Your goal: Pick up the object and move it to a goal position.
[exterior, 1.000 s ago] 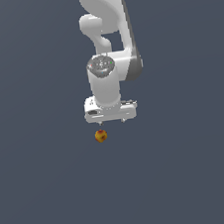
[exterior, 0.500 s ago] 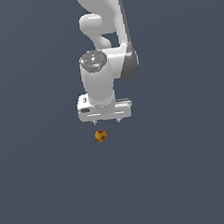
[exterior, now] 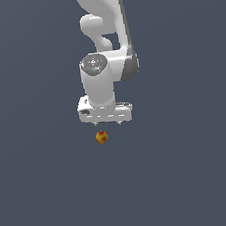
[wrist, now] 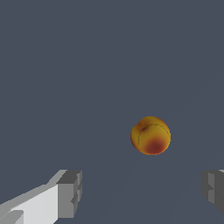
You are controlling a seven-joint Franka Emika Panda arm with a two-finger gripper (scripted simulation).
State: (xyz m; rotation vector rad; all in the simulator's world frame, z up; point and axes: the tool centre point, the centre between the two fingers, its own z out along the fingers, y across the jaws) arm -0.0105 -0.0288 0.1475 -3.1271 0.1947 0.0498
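Observation:
The object is a small round peach point(exterior: 102, 136), mottled orange-yellow with a red patch, lying on the flat dark grey surface. In the wrist view the peach point(wrist: 151, 135) lies ahead of the open fingers, nearer one finger than the other. My white gripper point(exterior: 107, 126) hangs just above and slightly to the exterior view's right of the peach, without touching it. Its jaws stand wide apart and hold nothing. In the wrist view the gripper point(wrist: 142, 194) shows one grey finger pad point(wrist: 70, 192) and the edge of the other point(wrist: 214, 190).
The white arm point(exterior: 104, 50) rises from the gripper toward the top of the exterior view. The dark grey surface point(exterior: 194, 175) spreads all around with nothing else on it in view.
The arm and gripper have shifted a little toward the exterior view's left over the last second, coming closer over the peach. The peach has not moved.

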